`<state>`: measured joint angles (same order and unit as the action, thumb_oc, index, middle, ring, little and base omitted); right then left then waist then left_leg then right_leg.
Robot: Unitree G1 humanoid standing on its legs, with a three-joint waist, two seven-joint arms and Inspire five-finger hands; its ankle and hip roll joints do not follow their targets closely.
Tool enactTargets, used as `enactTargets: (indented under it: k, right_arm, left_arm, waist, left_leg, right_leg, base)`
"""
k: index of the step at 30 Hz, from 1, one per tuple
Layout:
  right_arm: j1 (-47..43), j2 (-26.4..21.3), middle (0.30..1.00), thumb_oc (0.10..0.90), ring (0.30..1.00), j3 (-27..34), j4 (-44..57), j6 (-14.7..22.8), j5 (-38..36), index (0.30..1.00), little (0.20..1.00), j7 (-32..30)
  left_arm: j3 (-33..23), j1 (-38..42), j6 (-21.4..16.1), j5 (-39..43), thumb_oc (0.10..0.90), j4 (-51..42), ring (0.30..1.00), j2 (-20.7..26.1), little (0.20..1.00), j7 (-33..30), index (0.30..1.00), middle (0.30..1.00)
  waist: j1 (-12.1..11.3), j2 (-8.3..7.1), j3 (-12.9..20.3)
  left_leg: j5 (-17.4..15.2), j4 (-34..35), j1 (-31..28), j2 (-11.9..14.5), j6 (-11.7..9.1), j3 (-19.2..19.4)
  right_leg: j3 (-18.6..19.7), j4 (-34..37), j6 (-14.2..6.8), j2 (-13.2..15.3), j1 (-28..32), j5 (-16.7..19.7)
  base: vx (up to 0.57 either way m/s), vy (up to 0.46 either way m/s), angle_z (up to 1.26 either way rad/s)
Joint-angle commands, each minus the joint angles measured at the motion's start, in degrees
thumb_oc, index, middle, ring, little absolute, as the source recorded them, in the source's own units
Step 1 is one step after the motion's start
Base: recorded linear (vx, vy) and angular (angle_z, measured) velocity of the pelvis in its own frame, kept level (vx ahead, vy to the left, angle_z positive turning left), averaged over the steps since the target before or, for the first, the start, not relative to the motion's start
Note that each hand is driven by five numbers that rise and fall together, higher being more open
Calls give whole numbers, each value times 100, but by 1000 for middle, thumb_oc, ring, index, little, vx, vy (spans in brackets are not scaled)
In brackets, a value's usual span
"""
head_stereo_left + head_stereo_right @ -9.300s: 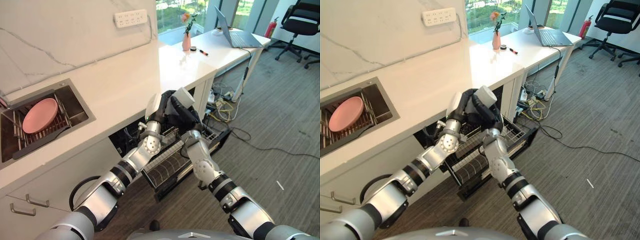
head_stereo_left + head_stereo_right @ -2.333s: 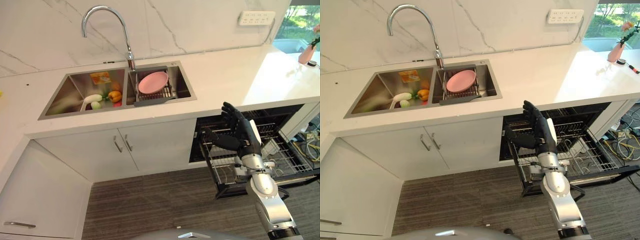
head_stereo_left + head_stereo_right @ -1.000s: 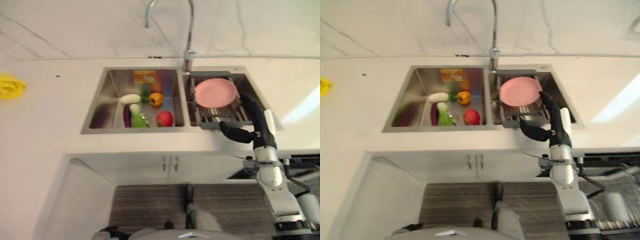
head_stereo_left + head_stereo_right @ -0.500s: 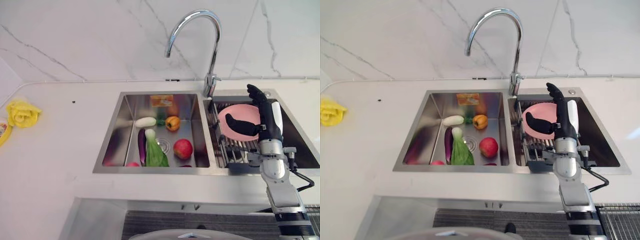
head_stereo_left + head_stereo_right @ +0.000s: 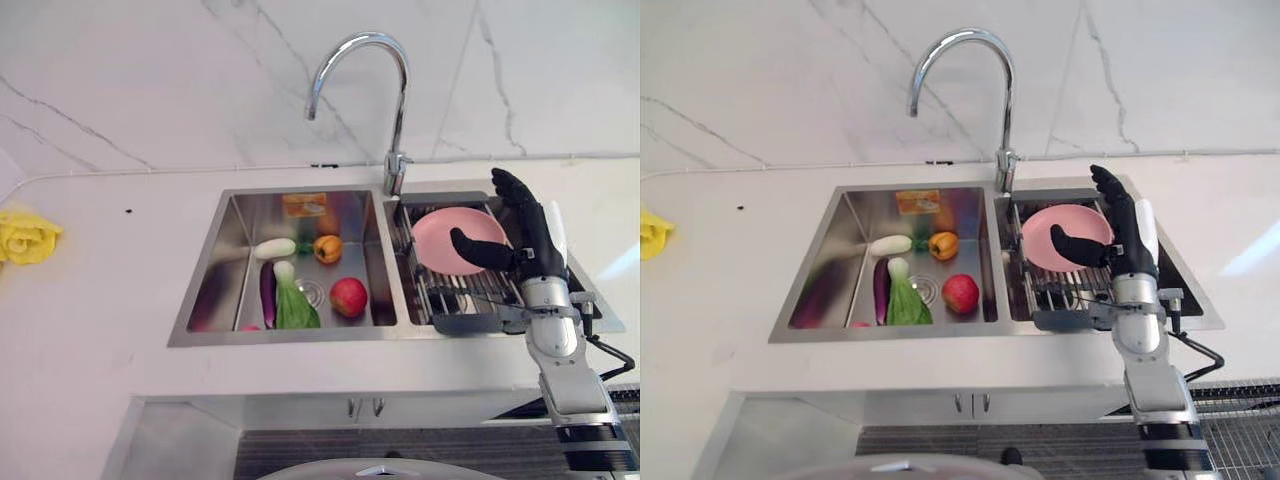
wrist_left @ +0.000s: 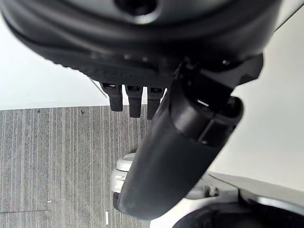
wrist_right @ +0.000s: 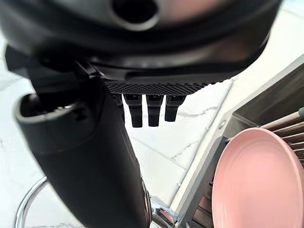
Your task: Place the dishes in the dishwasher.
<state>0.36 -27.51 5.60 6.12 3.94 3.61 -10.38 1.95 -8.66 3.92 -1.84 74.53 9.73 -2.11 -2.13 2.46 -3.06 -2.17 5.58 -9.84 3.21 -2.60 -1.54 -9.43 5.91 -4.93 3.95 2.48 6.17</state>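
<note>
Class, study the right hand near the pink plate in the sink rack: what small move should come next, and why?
Probably lower the right hand so its fingers and thumb close on the pink plate's rim. The hand is open, above the plate's right edge, not holding it, and the plate lies on the rack.

I see a white tabletop (image 5: 110,300) w/ a double steel sink (image 5: 385,330) set in it. Yellow cloth (image 5: 25,238) lies on the tabletop at 9 o'clock, well apart from the sink. L basin: veg + fruit on its floor, incl. red apple (image 5: 348,297), orange pepper (image 5: 326,248), purple eggplant (image 5: 268,294). R basin at 3 o'clock: wire rack (image 5: 470,300) carrying a pink plate (image 5: 450,232).
</note>
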Motion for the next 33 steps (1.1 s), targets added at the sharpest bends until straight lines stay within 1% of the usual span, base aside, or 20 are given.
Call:
enactTargets:
  k: [1, 2, 3, 5, 7, 8, 9, 10, 11, 14, 19, 25, 33]
  right_arm:
    - [-293, -529, 900, 800, 900, 571, 841, 690, -232, 900, 900, 19]
    - [-247, -692, 900, 800, 900, 656, 774, 685, -173, 900, 900, 82]
    - [-248, -695, 900, 800, 900, 657, 771, 688, -174, 900, 900, 83]
    - [-240, -923, 900, 800, 900, 681, 558, 676, -157, 900, 900, 173]
    - [-257, -1005, 900, 800, 900, 662, 483, 682, -114, 900, 900, 208]
    - [-268, -1189, 900, 800, 900, 638, 334, 673, 27, 900, 900, 264]
    - [-278, -1196, 900, 800, 900, 631, 321, 679, 28, 900, 900, 260]
    - [-328, -1319, 900, 800, 900, 541, 200, 675, 102, 900, 900, 323]
    - [-339, -1324, 900, 800, 900, 533, 188, 681, 101, 900, 900, 320]
    - [-449, -1540, 900, 800, 900, 412, -54, 654, 261, 900, 900, 374]
    - [-508, -1686, 900, 800, 900, 344, -351, 612, 502, 900, 900, 325]
    - [-318, -1862, 900, 800, 900, 455, -565, 559, 905, 900, 900, 269]
    - [-399, -2079, 900, 800, 900, 206, -1019, 507, 1339, 900, 900, 194]
  left_arm:
    - [190, 425, -92, -173, 800, 441, 900, 119, 900, 83, 900, 900]
    - [177, 449, -110, -229, 800, 440, 900, 131, 900, 126, 900, 900]
    - [178, 449, -111, -231, 800, 441, 900, 128, 900, 127, 900, 900]
    - [196, 510, -148, -277, 800, 436, 900, 156, 900, 162, 900, 900]
    - [200, 526, -158, -296, 800, 431, 900, 163, 900, 169, 900, 900]
    - [210, 545, -186, -349, 800, 415, 900, 188, 900, 205, 900, 900]
    - [208, 546, -187, -350, 800, 415, 900, 184, 900, 205, 900, 900]
    - [253, 567, -203, -366, 800, 391, 900, 190, 900, 220, 900, 900]
    - [250, 568, -203, -366, 800, 391, 900, 187, 900, 220, 900, 900]
    - [295, 606, -208, -381, 800, 364, 900, 198, 900, 250, 900, 900]
    - [320, 616, -203, -431, 800, 421, 900, 227, 900, 250, 900, 900]
    - [283, 547, -168, -647, 800, 548, 900, 253, 900, 278, 900, 900]
    - [331, 503, -181, -755, 800, 584, 900, 269, 900, 291, 900, 900]
  waist:
    - [-51, -124, 257]
    - [-12, -144, 261]
    - [-20, -140, 262]
    - [10, -169, 277]
    - [-3, -173, 280]
    - [-5, -186, 296]
    - [-9, -181, 294]
    - [-15, -189, 306]
    - [-13, -186, 304]
    - [-34, -189, 294]
    - [-60, -192, 280]
    - [-63, -193, 263]
    - [-113, -177, 257]
  left_leg:
    - [-379, -58, 23, 140, -69, -6]
    - [-394, -58, 12, 151, -74, 56]
    - [-396, -58, 11, 152, -74, 64]
    - [-418, -58, -22, 180, -79, 193]
    - [-429, -58, -36, 190, -83, 243]
    - [-441, -58, -55, 206, -90, 301]
    - [-443, -58, -58, 207, -90, 307]
    - [-443, -58, -72, 215, -99, 335]
    - [-443, -58, -74, 215, -100, 337]
    - [-432, -58, -67, 216, -103, 313]
    - [-404, -58, -25, 194, -100, 229]
    - [-405, -58, 20, 185, -92, 159]
    - [-403, -58, 19, 173, -85, 115]
  right_leg:
    - [-55, -91, -338, 92, 86, -634]
    - [-6, -91, -348, 75, 61, -626]
    - [2, -91, -348, 74, 58, -625]
    - [90, -91, -369, 57, 12, -602]
    - [130, -91, -376, 51, -3, -593]
    - [163, -91, -388, 45, -11, -597]
    - [170, -91, -388, 43, -12, -596]
    - [174, -91, -389, 48, -2, -602]
    - [175, -91, -389, 48, -1, -602]
    - [139, -91, -388, 61, 30, -624]
    - [71, -91, -387, 88, 45, -625]
    - [8, -91, -382, 109, 39, -626]
    - [-32, -91, -393, 135, 55, -628]
  base:
    - [34, -19, -19]
    - [14, -6, -18]
    - [22, -15, -20]
    - [18, -21, -22]
    - [13, -15, -32]
    - [14, -15, -37]
    - [22, -21, -35]
    - [11, -9, -23]
    - [14, -13, -17]
    - [5, -5, -5]
    - [14, 0, 7]
    - [9, -9, 12]
    - [1, -4, 3]
